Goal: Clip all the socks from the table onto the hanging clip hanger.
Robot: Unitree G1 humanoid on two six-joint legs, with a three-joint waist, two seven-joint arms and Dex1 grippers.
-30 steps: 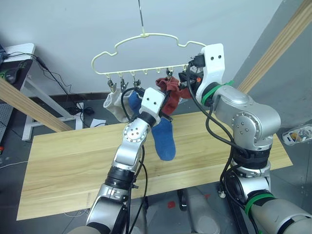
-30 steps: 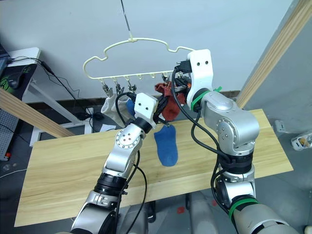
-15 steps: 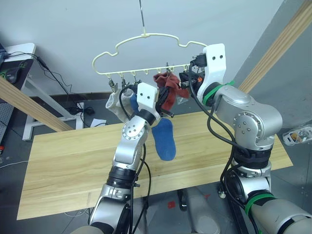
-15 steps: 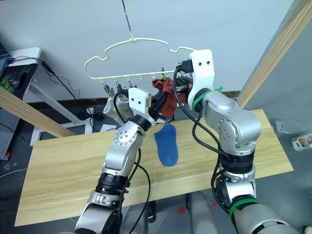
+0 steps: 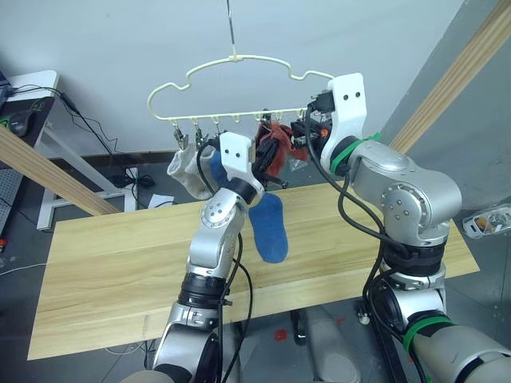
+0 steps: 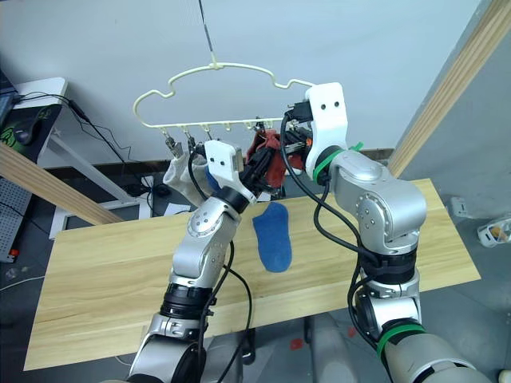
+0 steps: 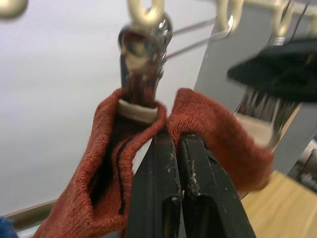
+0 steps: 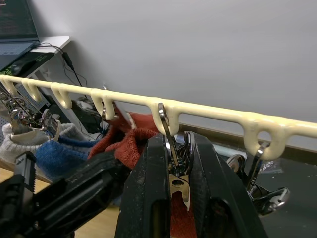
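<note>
The pale-yellow clip hanger [image 5: 239,60] hangs from a wire above the table [image 5: 104,263]. A light grey sock [image 5: 185,171] and a blue sock [image 5: 214,163] hang from its left clips. Another blue sock [image 6: 273,237] lies on the table. My left gripper [image 7: 176,136] is shut on the cuff of a rust-red sock [image 7: 99,163], held up against a silver clip [image 7: 143,74] that meets the cuff. My right gripper [image 8: 173,144] is shut on another silver clip [image 8: 174,166] just right of the red sock [image 5: 275,152].
Flat-sided wooden beams slant at the left [image 5: 48,175] and at the right [image 5: 455,76]. A desk with cables [image 5: 32,88] stands beyond the table's left end. Small items lie on the floor at the right [image 5: 487,219].
My left gripper has risen with the rust-red sock, from below the clip row up to it. The hanger has swung slightly left. The right gripper has hardly moved.
</note>
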